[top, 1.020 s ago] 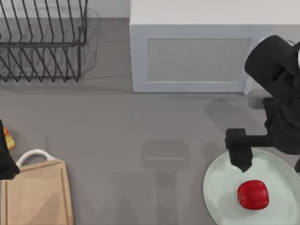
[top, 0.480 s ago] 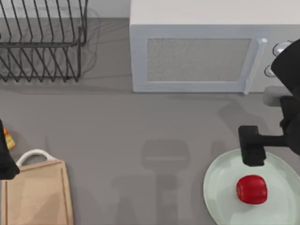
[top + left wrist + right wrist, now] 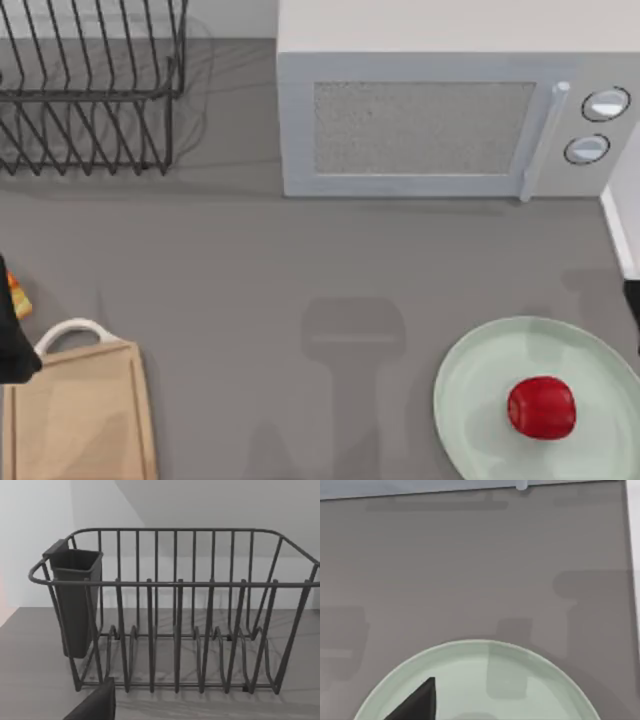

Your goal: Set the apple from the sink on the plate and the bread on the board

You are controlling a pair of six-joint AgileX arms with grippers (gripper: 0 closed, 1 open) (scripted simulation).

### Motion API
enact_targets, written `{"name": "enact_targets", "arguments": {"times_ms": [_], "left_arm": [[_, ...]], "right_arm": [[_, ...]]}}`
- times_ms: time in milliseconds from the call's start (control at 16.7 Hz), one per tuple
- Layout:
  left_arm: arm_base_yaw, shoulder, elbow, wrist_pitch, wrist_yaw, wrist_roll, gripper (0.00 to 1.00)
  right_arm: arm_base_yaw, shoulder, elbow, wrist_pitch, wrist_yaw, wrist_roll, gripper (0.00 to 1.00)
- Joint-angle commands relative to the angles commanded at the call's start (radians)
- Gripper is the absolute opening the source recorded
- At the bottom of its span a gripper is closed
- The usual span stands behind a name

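The red apple [image 3: 541, 407] lies free on the pale green plate [image 3: 470, 400] at the table's front right. My right arm [image 3: 634, 312] is drawn back to the right edge, clear of the apple. Its wrist view looks down on the plate's rim [image 3: 480, 647] with one dark fingertip [image 3: 417, 705] off to the side; that gripper is open and empty. The wooden board [image 3: 80, 415] with its white loop handle lies at the front left. A sliver of the bread [image 3: 17, 296] shows at the left edge beside my parked left arm [image 3: 10, 345]. The left fingertip [image 3: 95, 706] holds nothing; this gripper is open.
A black wire dish rack [image 3: 90, 90] stands at the back left and has a dark cutlery cup [image 3: 75, 600]. A white microwave [image 3: 450, 110] occupies the back from the centre to the right. Bare grey counter [image 3: 300, 290] lies between the board and the plate.
My right arm has pulled away to the right, from over the plate's back rim out to the edge. The apple stays on the plate. The left arm has not moved.
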Motion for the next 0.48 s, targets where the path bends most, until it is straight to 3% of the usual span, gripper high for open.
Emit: {"name": "enact_targets", "arguments": {"times_ms": [480], "left_arm": [[0.000,0.000,0.000,0.000,0.000,0.000,1.00]], "right_arm": [[-0.234,-0.625,-0.487,0.505,0.000,-0.239,1.00]]}}
